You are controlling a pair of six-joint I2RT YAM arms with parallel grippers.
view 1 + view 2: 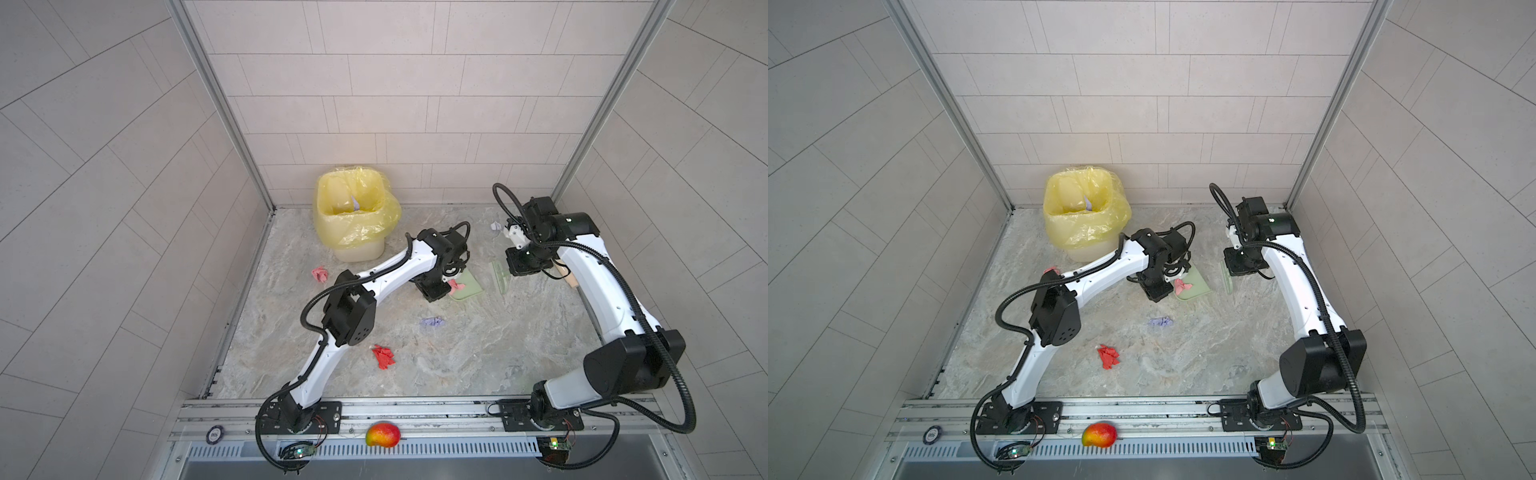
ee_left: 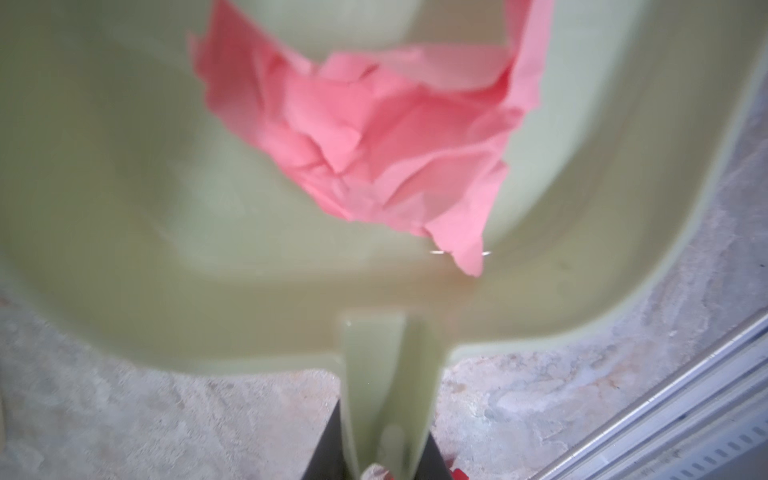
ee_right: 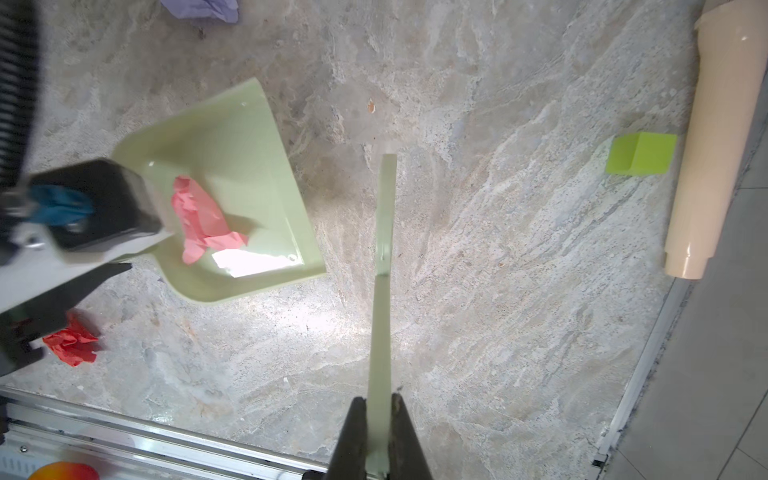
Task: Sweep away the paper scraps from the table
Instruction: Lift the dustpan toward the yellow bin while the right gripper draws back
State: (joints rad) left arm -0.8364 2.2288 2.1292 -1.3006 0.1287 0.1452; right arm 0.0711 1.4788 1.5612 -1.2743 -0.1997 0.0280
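Over the table [image 1: 457, 365], left gripper [image 2: 380, 457] clenched on the dustpan [image 3: 232, 137] handle, right gripper [image 3: 379, 436] clamped on the green sweeper [image 3: 383, 249] near it. Keep the pan level and the blade low, I'd say. One pink scrap [image 3: 203, 220] lies inside; a purple wad [image 1: 432, 322], red wad [image 1: 383, 356] and pink wad [image 1: 320, 274] sit loose on the marble, crumpled, featherlight
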